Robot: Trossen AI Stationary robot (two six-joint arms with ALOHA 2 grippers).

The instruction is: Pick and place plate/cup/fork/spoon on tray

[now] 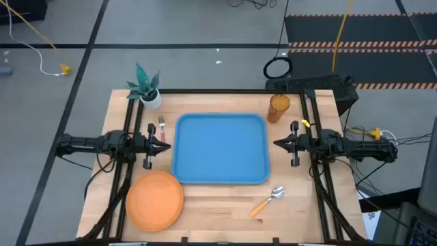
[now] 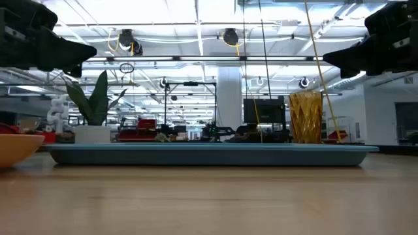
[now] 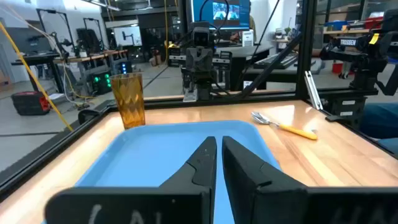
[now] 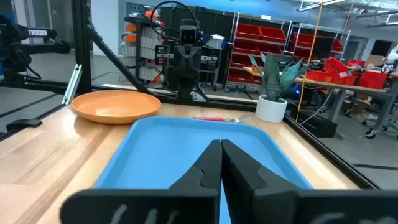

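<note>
Partly cut off, plate [image 2: 13,147] edges beside tray [image 2: 209,155].

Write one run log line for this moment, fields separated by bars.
tray holds nothing | plate, cup, fork, spoon on table | left claw shut | right claw shut

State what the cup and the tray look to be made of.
The cup: likely clear amber plastic, perhaps glass; light passes through its faceted, glossy wall. The tray: probably moulded blue plastic, with a smooth, faintly shiny surface, rounded corners and a low rim.
</note>
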